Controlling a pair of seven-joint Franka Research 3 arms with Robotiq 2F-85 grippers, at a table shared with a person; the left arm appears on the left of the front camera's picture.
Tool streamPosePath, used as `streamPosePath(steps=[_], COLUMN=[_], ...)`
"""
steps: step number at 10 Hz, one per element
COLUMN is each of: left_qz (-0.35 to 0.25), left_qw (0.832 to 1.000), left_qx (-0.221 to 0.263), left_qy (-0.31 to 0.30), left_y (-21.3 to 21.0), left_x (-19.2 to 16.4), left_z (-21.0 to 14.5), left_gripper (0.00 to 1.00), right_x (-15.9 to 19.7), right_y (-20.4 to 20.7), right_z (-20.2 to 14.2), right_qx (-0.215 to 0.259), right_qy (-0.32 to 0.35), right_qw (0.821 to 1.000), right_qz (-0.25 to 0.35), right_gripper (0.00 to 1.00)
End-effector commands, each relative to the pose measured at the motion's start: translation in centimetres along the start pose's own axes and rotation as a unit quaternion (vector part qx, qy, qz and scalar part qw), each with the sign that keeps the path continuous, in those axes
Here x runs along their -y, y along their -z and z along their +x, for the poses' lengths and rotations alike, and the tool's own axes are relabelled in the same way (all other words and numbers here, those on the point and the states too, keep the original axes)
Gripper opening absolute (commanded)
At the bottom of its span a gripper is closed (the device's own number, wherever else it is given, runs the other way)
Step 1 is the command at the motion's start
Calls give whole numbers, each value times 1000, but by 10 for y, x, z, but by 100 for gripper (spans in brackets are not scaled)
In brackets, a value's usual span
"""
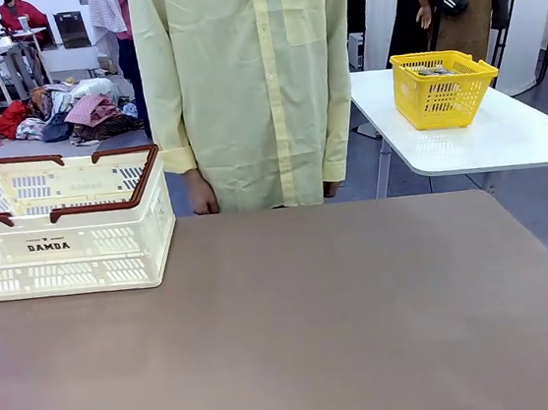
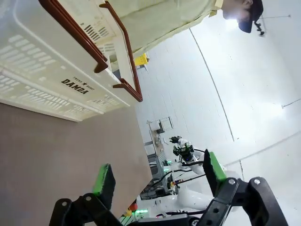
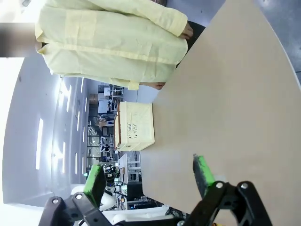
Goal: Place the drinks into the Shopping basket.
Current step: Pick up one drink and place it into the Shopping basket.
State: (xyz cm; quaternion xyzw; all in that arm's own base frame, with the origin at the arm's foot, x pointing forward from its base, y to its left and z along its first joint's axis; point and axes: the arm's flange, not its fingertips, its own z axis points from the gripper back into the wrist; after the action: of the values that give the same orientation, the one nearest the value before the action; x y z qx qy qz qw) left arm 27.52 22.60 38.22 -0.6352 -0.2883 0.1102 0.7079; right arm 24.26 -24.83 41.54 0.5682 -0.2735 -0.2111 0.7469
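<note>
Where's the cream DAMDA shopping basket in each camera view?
Front view: cream-white slotted plastic basket at the left edge, mid-height.
Left wrist view: basket upper left, tilted.
Right wrist view: basket left of centre, small.
Shared landmark: the person's pale yellow shirt beside it.

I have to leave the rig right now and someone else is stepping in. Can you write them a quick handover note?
Left gripper: open, holding nothing, looking at the lettered side of the Shopping basket.
Right gripper: open, holding nothing, over the table.
Shopping basket: upright at the table's far left.
Person: standing at the far edge, arms down.
Done: no placement can be confirmed; the basket's floor is hidden by its near wall.
Left: getting the drinks into the basket.
</note>
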Motion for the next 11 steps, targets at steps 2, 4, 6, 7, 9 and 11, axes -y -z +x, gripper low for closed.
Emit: streamPosePath(steps=[2,4,6,7,9,11], left_qz=[-9,-9,-9,-9,-9,-9], left_qw=[1000,1000,1000,1000,1000,1000], left_qx=[2,2,2,2,2,2], left_qy=[1,1,1,1,1,1], left_y=[-3,-3,-3,-3,-3,-3], left_x=[0,0,0,0,0,0], left_z=[-3,-3,-3,-3,-3,-3], left_gripper=[100,100,100,100,100,100], right_x=[-4,-4,-4,-4,-4,-4], right_y=[-3,-3,-3,-3,-3,-3], right_z=[-1,-1,-1,-1,-1,-1], right_qx=[-1,-1,-1,-1,-1,-1], right_qy=[-3,-3,-3,-3,-3,-3], right_qw=[1000,1000,1000,1000,1000,1000], right_qz=[4,4,4,4,4,4], right_gripper=[100,100,100,100,100,100])
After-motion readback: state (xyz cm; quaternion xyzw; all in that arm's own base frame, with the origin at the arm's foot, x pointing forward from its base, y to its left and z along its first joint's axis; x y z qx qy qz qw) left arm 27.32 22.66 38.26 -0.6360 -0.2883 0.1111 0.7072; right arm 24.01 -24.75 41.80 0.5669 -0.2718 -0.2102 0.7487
